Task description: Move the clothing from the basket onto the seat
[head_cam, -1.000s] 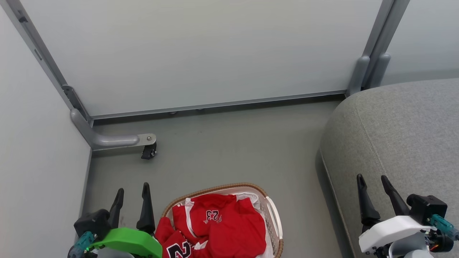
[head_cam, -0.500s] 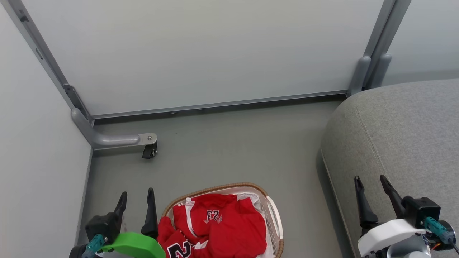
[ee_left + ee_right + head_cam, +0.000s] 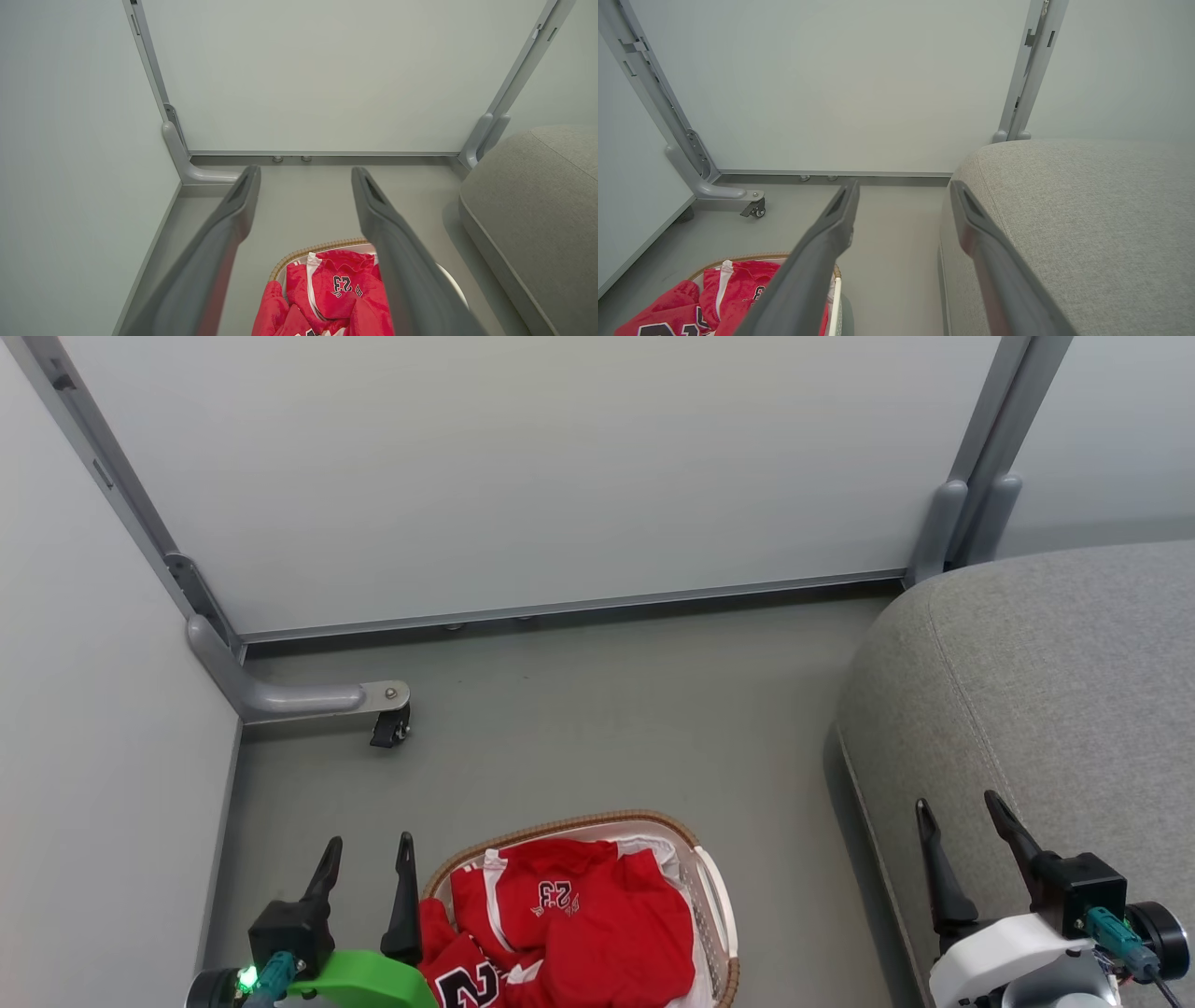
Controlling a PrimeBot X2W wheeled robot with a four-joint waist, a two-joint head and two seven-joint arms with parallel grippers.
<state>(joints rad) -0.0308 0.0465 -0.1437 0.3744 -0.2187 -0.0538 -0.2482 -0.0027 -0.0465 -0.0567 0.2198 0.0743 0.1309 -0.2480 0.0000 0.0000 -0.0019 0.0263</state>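
The clothing (image 3: 569, 924), red jerseys with white trim and black-and-white numbers, is piled in the basket (image 3: 719, 905), a white perforated tub with a brown woven rim on the floor at the bottom centre. My left gripper (image 3: 369, 849) stands open just left of the basket, holding nothing. In the left wrist view the clothing (image 3: 327, 298) lies below and between the spread fingers (image 3: 224, 233). My right gripper (image 3: 957, 807) is open over the front edge of the seat (image 3: 1055, 681), a large grey sofa at the right. The right wrist view shows the seat (image 3: 1087, 219) and basket (image 3: 836, 284).
Pale partition panels (image 3: 523, 476) close off the back and left. A grey metal foot with a black castor (image 3: 387, 730) juts onto the floor at the left. Bare grey floor (image 3: 597, 719) lies between the basket, the panels and the sofa.
My left gripper has shifted right, closer to the basket's rim, and lower in the view. My right gripper has drifted slightly left and down. Both stay open; the clothing has not moved.
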